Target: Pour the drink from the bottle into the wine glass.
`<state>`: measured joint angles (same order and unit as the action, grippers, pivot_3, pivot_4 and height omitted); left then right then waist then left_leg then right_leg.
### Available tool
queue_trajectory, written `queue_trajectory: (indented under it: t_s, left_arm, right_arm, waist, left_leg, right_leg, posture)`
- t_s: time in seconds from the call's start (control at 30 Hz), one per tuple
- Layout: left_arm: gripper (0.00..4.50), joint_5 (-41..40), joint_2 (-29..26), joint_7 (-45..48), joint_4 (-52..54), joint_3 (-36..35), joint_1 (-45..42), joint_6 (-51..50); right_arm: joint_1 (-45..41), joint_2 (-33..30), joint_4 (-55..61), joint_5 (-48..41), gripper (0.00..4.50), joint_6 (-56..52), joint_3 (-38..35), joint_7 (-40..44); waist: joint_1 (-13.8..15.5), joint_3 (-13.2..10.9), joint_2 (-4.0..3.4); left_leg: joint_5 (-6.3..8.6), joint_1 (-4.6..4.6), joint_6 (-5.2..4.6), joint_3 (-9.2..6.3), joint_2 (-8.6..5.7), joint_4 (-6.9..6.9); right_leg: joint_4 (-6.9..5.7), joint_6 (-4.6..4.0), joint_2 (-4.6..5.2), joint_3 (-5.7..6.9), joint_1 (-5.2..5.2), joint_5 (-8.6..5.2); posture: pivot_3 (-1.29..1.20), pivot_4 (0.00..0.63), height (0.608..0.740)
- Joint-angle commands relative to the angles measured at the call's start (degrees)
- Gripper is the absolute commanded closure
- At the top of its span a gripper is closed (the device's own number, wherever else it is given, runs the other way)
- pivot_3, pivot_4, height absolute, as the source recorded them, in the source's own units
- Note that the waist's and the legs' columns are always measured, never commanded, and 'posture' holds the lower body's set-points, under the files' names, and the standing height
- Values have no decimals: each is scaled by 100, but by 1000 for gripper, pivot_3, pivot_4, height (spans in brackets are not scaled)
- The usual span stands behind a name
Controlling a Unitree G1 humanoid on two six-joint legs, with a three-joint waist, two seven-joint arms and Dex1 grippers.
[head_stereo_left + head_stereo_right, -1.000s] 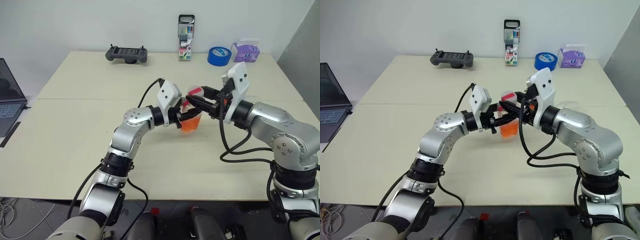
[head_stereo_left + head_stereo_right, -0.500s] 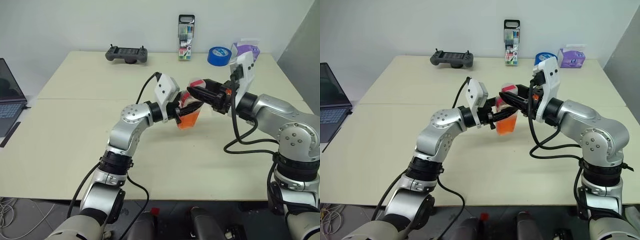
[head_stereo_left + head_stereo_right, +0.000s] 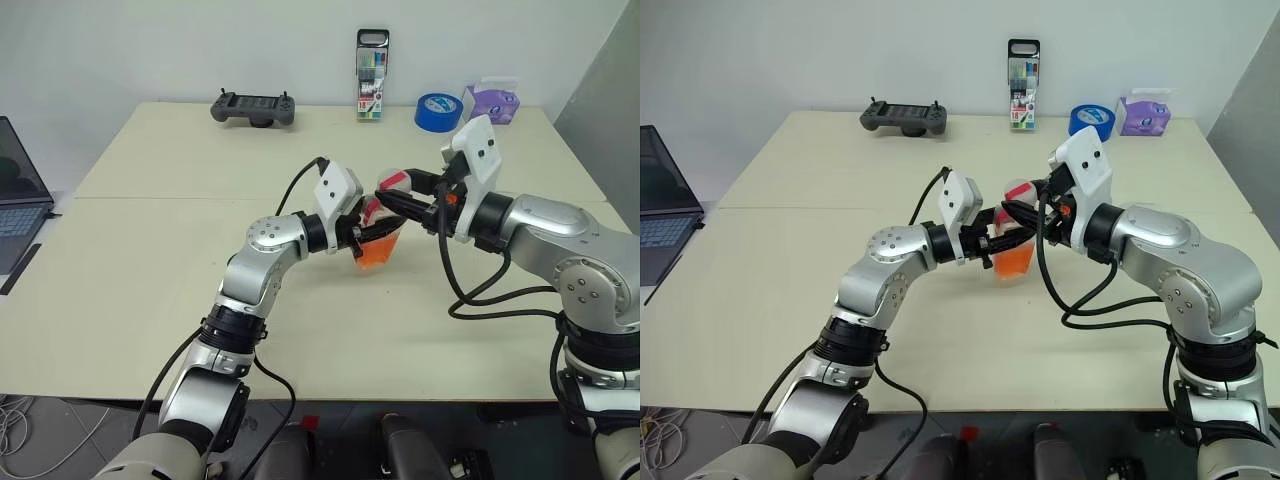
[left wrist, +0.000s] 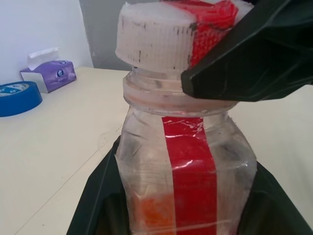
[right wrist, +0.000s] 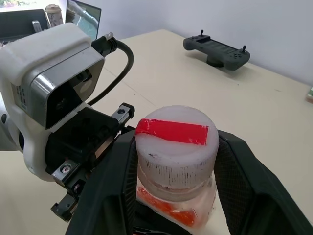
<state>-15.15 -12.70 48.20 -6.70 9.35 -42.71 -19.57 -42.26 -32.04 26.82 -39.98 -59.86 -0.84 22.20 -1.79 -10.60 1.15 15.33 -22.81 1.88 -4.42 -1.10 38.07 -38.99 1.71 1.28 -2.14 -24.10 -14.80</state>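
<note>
The small clear bottle (image 3: 381,228) is held above the middle of the table, roughly upright. My left gripper (image 3: 364,236) is shut on its squarish body (image 4: 186,161) from the left. The orange drink (image 3: 377,251) fills the bottle's lower part. My right gripper (image 5: 173,161) comes in level from the right. Its two black fingers (image 5: 117,186) are shut on either side of the white cap (image 5: 172,144), which has a red strip across it. The wine glass is hidden.
Along the table's far edge stand a black game controller (image 3: 253,107), a pack of markers (image 3: 372,75), a blue tape roll (image 3: 438,110) and a purple tissue box (image 3: 490,102). A laptop (image 3: 15,195) sits off the table's left side.
The right wrist has rolled a little around the cap and its elbow has shifted. The bottle stays in the same place between both grippers.
</note>
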Motion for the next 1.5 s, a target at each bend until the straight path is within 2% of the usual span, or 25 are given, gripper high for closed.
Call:
queue_trajectory:
  t_s: [0.03,0.27,0.4,0.57,0.8,0.9,0.97,1.07,1.23,1.33,1.4,1.5]
  left_arm:
    - [2714,-21,-13,-1,170,-19,-38,78]
    - [2716,-14,-6,-29,163,-10,-42,93]
    - [2716,-9,-5,-31,151,-9,-16,117]
    - [2716,0,1,-52,81,-46,-23,179]
    - [2716,-7,-28,-84,-79,-165,-118,343]
    - [2718,-42,-134,-140,-110,-323,-184,377]
    - [2721,-165,-187,-257,-181,-560,-262,329]
    - [2721,-191,-231,-382,-335,-762,-309,400]
    - [2721,-132,-318,-544,-496,-984,-392,512]
    - [2721,-113,-364,-603,-537,-1020,-416,575]
    - [2721,-127,-373,-631,-558,-1061,-424,583]
    - [2721,-64,-384,-700,-595,-1059,-425,629]
  right_arm:
    - [-238,150,132,-162,2262,111,-254,26]
    - [-256,217,43,-47,47,167,-285,-29]
    - [-293,220,6,-157,0,136,-550,-90]
    - [-35,-167,19,-85,0,65,-1061,-162]
    - [933,-479,40,181,0,49,-1935,-620]
    - [1744,-157,7,503,0,327,-2275,-1044]
    - [2499,225,-71,993,0,948,-2106,-1279]
    - [3102,729,-159,1268,0,1478,-1786,-1307]
    - [3369,1519,-1253,2135,0,2459,-1648,-2038]
    - [3330,1560,-1808,2751,0,2989,-1514,-2413]
    - [3178,1734,-2054,2733,0,3196,-1699,-2606]
    - [3162,1723,-2443,2898,0,2992,-1592,-2670]
  waist:
    - [-1,0,0]
    - [6,0,0]
    - [8,0,0]
    - [12,0,0]
    - [18,0,0]
    - [18,0,1]
    - [19,4,6]
    - [-6,6,0]
    - [0,7,-2]
    - [10,7,-2]
    - [9,7,-2]
    - [10,8,0]
  left_leg:
    - [0,1,0,0,0,0]
    - [0,0,0,-2,-1,0]
    - [0,0,0,-2,0,0]
    - [0,-1,0,-1,-2,0]
    - [0,0,-1,1,-2,0]
    - [-1,-1,-2,-2,0,-1]
    - [-1,0,-3,-2,1,-4]
    - [-2,4,-3,2,4,-8]
    - [-3,18,-2,15,3,-6]
    - [-3,15,-1,16,-2,-7]
    - [-4,14,-1,18,-4,-7]
    - [-4,16,-1,16,-5,-3]
  right_leg:
    - [-1,0,0,0,0,0]
    - [0,0,0,0,0,0]
    - [0,0,0,0,0,0]
    - [0,0,1,0,1,0]
    - [-1,0,2,-3,2,0]
    - [0,0,1,-4,3,0]
    - [0,0,1,-8,4,0]
    - [-7,0,-3,-11,0,0]
    - [-8,1,-7,-13,5,0]
    - [-5,1,-2,-13,4,0]
    - [-4,1,0,-16,3,0]
    - [-4,2,1,-14,7,1]
  posture:
    - [0,150,740]
    - [0,150,740]
    - [0,150,740]
    - [0,150,740]
    - [0,150,740]
    - [0,150,740]
    - [0,150,740]
    - [0,150,740]
    - [0,150,740]
    - [0,150,740]
    - [0,150,740]
    - [0,150,740]
